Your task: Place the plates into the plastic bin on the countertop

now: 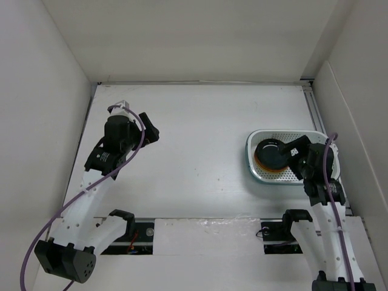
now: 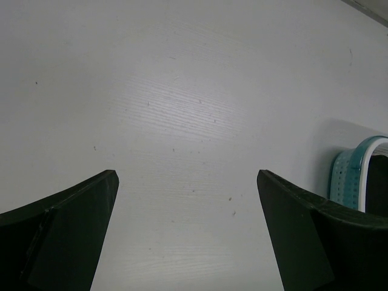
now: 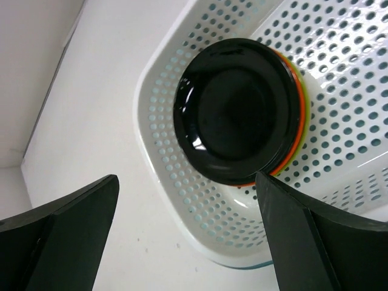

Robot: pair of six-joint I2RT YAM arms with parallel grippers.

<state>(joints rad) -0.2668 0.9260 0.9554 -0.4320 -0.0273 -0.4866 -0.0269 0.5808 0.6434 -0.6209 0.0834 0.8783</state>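
- Black was the colour on top: a glossy black plate (image 3: 236, 112) crowned a stack lying inside the plastic bin (image 1: 290, 138).
- Beneath it, the right wrist view showed the thin edge of an orange plate (image 3: 299, 91) and, outside that, a sliver of a lime green plate (image 3: 308, 106). I could not count any further plates in the stack.
- In the overhead view the stack sat in the left half of the bin, resting on the white perforated floor. The other half of that floor showed bare.
- The bin stood on the right side of the white countertop (image 1: 200, 139), close to the right-hand wall.
- The right gripper (image 3: 185, 177) hung above the near part of the bin, over the stack. Its jaws were spread wide and held nothing. Both dark fingers (image 3: 66, 236) stood clear of the plates and of the bin's rim.
- The left gripper (image 2: 187, 173) was on the far left of the countertop, well apart from the bin. Its jaws were likewise spread, with only bare white surface showing between them.
- From the left wrist camera, one rounded corner of the bin's pale teal rim showed at the right edge, partly behind the right-hand finger (image 2: 315, 242).
- Purple cables (image 1: 140, 142) ran along both arms.
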